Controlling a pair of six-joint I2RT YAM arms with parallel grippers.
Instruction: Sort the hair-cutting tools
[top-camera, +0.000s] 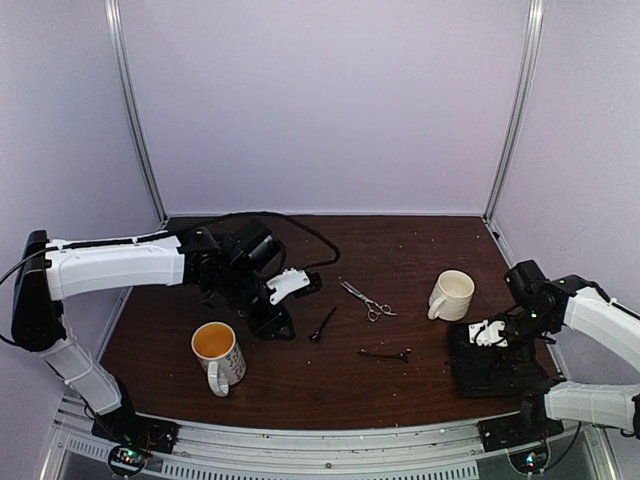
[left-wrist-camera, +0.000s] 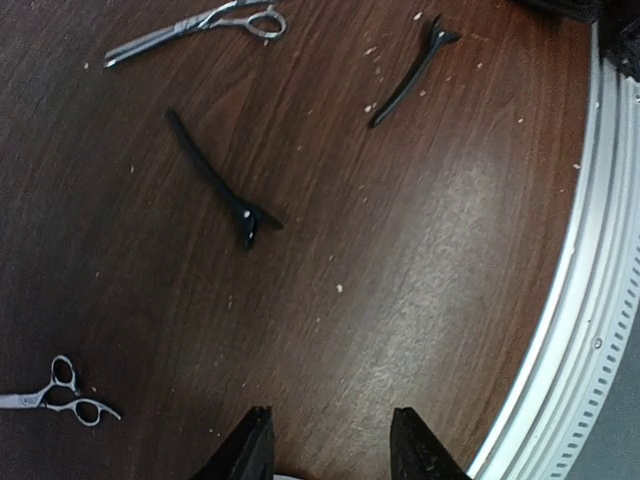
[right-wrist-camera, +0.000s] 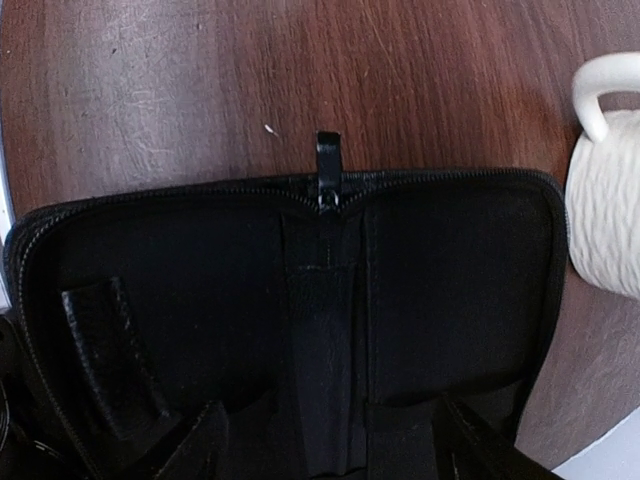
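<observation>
One pair of silver scissors (top-camera: 367, 300) lies mid-table; it also shows in the left wrist view (left-wrist-camera: 195, 25). A second pair of scissors (left-wrist-camera: 60, 395) lies at the lower left of that view and is hidden under the left arm from above. One black hair clip (top-camera: 322, 325) (left-wrist-camera: 215, 180) lies just right of my left gripper (top-camera: 275, 325). The other clip (top-camera: 387, 353) (left-wrist-camera: 412, 72) lies farther right. My left gripper (left-wrist-camera: 330, 435) is open and empty, over bare wood. My right gripper (top-camera: 490, 335) (right-wrist-camera: 340, 440) is open and empty, over the open black case (right-wrist-camera: 200, 260).
A mug with an orange inside (top-camera: 215, 345) stands front left beside the left gripper. A white mug (top-camera: 452, 295) (right-wrist-camera: 605, 190) stands just behind the case (top-camera: 495, 370). A black cable (top-camera: 300, 225) loops at the back. The table's metal front edge (left-wrist-camera: 590, 300) is close.
</observation>
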